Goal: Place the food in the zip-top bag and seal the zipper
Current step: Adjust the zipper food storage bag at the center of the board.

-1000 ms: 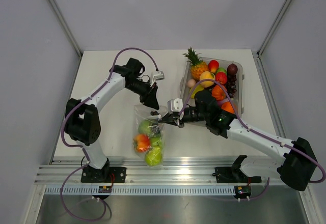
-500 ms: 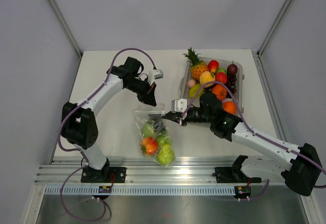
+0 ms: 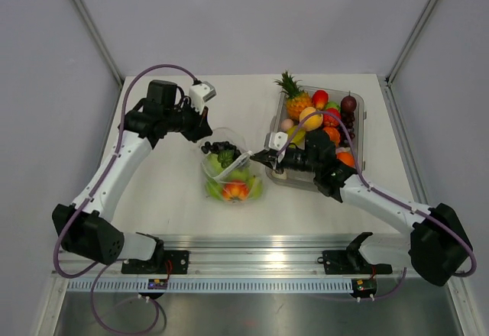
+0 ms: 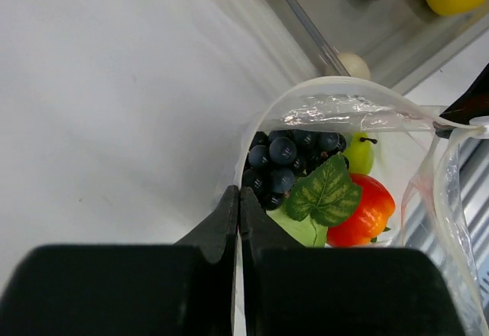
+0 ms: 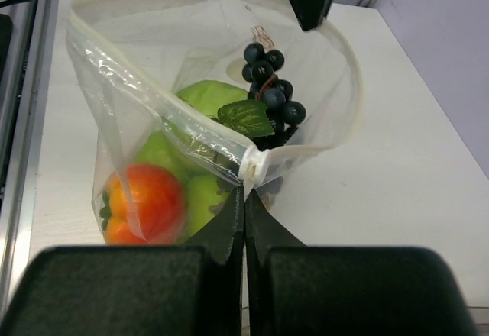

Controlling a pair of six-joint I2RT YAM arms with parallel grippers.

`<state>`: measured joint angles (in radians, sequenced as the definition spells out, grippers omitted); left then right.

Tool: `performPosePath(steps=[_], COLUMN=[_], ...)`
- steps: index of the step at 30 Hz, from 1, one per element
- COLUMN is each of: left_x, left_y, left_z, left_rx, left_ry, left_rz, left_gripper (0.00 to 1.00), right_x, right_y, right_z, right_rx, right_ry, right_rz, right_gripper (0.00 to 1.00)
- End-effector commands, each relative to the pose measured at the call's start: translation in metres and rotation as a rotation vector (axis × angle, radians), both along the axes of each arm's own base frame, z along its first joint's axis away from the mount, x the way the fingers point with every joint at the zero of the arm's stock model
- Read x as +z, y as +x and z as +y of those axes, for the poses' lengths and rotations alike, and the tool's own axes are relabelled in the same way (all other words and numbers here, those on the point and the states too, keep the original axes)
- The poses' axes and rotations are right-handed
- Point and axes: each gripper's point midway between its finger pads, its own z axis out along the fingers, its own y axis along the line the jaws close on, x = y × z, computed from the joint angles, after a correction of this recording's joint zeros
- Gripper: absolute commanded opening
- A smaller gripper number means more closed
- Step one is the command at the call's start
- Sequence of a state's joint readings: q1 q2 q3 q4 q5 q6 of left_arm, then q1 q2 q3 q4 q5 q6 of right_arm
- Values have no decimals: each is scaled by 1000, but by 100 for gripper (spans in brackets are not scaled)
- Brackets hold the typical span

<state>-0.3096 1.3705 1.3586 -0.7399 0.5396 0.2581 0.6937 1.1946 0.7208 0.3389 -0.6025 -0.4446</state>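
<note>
You had the zip-top bag point(image 3: 229, 174) stretched between both arms over the white table point(image 3: 160, 191), just left of the clear tray point(image 3: 357, 134); its mouth stood open as a wide loop facing upward. Your left gripper point(image 3: 201, 131) had its fingers pressed together on the far-left rim of that mouth; in the left wrist view the thin plastic edge ran straight in between the closed tips. Your right gripper point(image 3: 257, 158) was clamped tight as well, pinching the bag at the opposite end of the mouth, right where the zipper point(image 5: 172, 114) ended in a small white tab; from there the strip ran across the opening, plainly unsealed.

Inside the bag, a bunch of dark grapes point(image 4: 284, 155) with a green leaf point(image 4: 327, 192) lay on the left gripper's side; green apples point(image 5: 205, 95) sat beneath and beside them; an orange-red piece point(image 5: 145, 198) lay low against the clear wall.

More food was in the tray, outside the bag: a pineapple point(image 3: 293, 95) at the far-left corner; a yellow-orange fruit point(image 3: 310, 116) just beside it; a red piece point(image 3: 331, 116) and a dark plum point(image 3: 348, 105) further right; more pieces partly hidden under your right arm.

I could not tell whether the bag's bottom rested on the table or hung just above it.
</note>
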Motion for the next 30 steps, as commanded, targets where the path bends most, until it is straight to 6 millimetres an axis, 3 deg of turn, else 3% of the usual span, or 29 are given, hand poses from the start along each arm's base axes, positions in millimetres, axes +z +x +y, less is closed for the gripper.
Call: performPosePath(steps=[1,6,9,10,11,13,18,22,23,26,30], left_x=[35,57,52,48,32,8,-11,16,31,45,34], left_y=[18,7,-7,-12,-20,-40,-74,-97,-105,-113,-112], left_z=[13,21,21,20,19,11,-10,-21,-24,-19,-15], left_rx=[112,147,153,152,152,141,119,63,49,57,70], left_ry=[-9,-19,-48,-57,-60,-98,-142,-182,-219,-264,-222], left_rz=[-125,-164,-135,-121,-73,-2,80,17,-27,-104,-91], left_gripper=[0,0,0,0,0,0,0,0,0,0,4], right_x=[36,59,39,38,22,9,-6,2,2,7,10], right_y=[14,36,43,44,39,30,21,18,18,14,10], right_z=[5,2,2,2,1,-1,-3,-4,-4,-7,-8], right_rx=[56,35,3,-3,0,16,32,39,40,43,53], right_ry=[80,102,92,110,106,128,130,133,128,133,138], right_rz=[-72,-124,-81,-89,-54,-31,11,-5,-6,-22,-28], right_gripper=[0,0,0,0,0,0,0,0,0,0,0])
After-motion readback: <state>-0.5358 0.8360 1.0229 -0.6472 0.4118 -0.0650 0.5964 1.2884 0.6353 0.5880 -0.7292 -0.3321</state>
